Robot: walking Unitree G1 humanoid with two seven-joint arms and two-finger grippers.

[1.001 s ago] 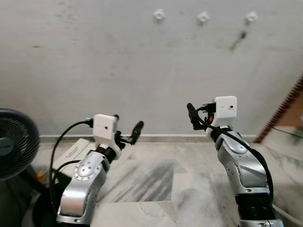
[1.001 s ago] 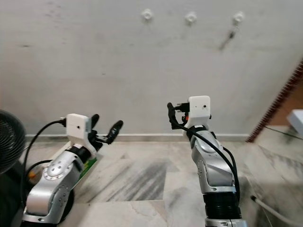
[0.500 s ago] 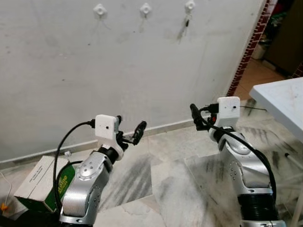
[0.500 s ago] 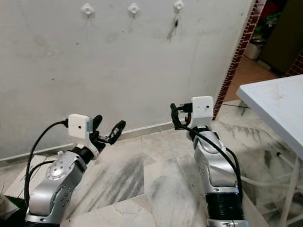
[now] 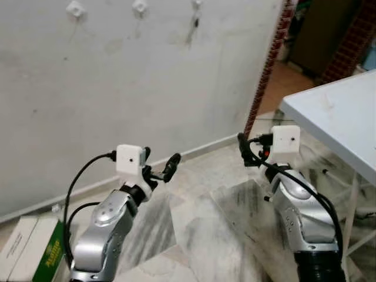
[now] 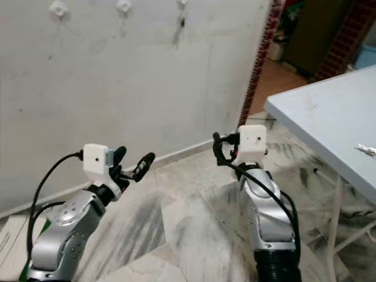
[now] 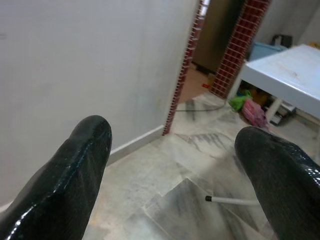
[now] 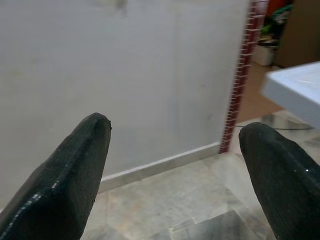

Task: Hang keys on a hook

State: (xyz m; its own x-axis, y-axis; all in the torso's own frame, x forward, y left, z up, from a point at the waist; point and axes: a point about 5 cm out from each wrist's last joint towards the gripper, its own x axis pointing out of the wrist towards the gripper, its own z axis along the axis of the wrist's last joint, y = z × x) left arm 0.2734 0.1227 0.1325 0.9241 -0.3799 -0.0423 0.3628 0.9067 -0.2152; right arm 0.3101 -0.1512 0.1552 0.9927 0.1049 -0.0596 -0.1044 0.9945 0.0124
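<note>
Both hands were raised in front of me with nothing in them: the left hand (image 5: 157, 165) had its two black fingers spread apart, and the right hand (image 6: 218, 150) was also spread, as its wrist view showed a wide gap between its fingers (image 8: 70, 175). Beyond both hands stood the big grey wall (image 5: 129, 88), its skirting meeting the marble floor (image 5: 194, 217) that ran under and ahead of them. Off past the right hand was the pale worktop (image 6: 323, 117) on thin white legs, and between it and the wall a red brick pillar (image 5: 267, 64) edged a doorway. Low beside the left arm lay a white and green carton (image 5: 35, 258) on the floor. High on the wall, well above the hands, I saw a row of white hooks (image 5: 74, 8). The keys (image 5: 195, 23) hung dark from the hook nearest the pillar, well apart from either hand. A small pale object (image 6: 365, 149) lay on the worktop, too small for me to tell what it was.
</note>
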